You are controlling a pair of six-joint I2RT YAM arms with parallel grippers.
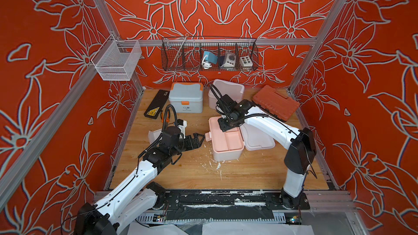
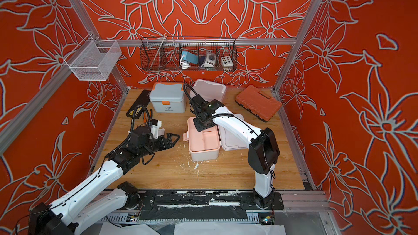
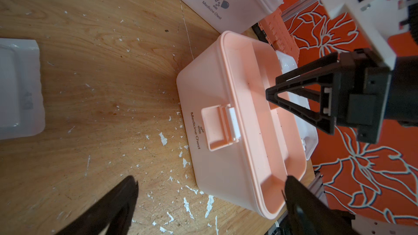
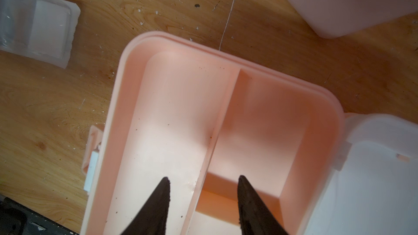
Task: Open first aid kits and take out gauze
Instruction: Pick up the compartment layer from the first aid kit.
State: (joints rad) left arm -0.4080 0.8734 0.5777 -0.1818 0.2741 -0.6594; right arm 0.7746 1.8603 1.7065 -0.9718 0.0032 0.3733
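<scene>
Hovering over the open peach kit [image 1: 228, 154], my right gripper [image 4: 203, 180] points down into its tray, fingers partly apart, one on each side of the divider [image 4: 225, 109], gripping nothing. The lid [image 1: 260, 141] lies flipped back on the table [image 1: 248, 172]. My left gripper [image 1: 199, 139] spreads wide and empty, just beside the latch [image 1: 208, 137]. One gauze [image 4: 38, 25] packet lies on the wood by my left arm. The grey kit [image 1: 186, 97] and pink kit [image 1: 230, 89] stand at the back.
</scene>
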